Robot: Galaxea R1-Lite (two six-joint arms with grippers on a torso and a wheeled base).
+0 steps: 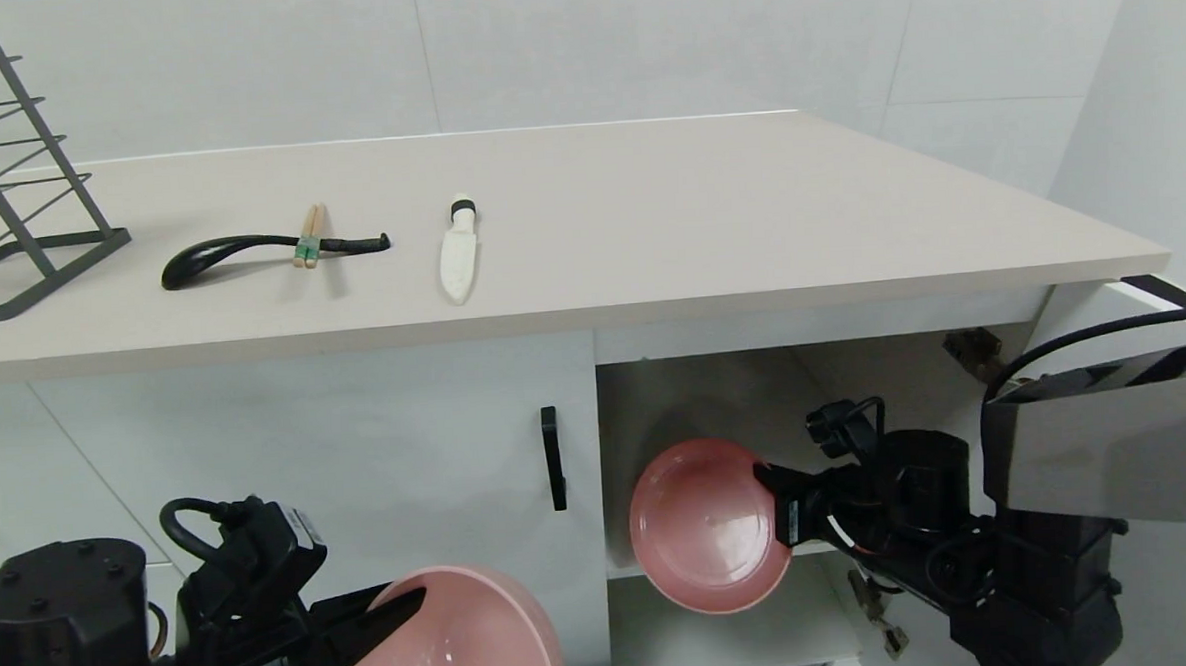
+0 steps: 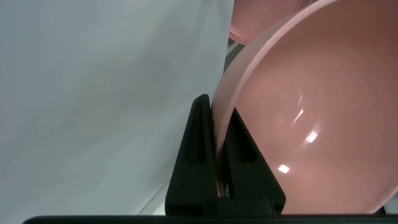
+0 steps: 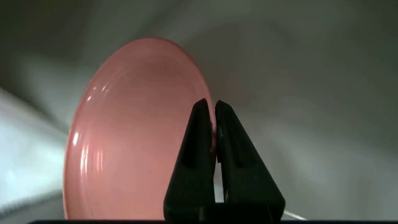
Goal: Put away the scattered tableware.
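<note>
My right gripper (image 1: 764, 478) is shut on the rim of a pink plate (image 1: 707, 526), held on edge inside the open cabinet (image 1: 716, 388) under the counter; the right wrist view shows the plate (image 3: 134, 124) pinched between the fingers (image 3: 199, 143). My left gripper (image 1: 405, 603) is shut on the rim of a pink bowl (image 1: 466, 634), low in front of the closed cabinet door; the bowl (image 2: 311, 112) is clamped by the fingers (image 2: 202, 143). On the counter lie a black ladle (image 1: 249, 253), chopsticks (image 1: 308, 235) across its handle, and a white knife (image 1: 459, 249).
A dark wire dish rack (image 1: 15, 168) stands at the counter's far left. The closed door has a black handle (image 1: 551, 458). The cabinet's open door (image 1: 1108, 441) stands at the right. A white shelf (image 1: 726, 617) lies below the plate.
</note>
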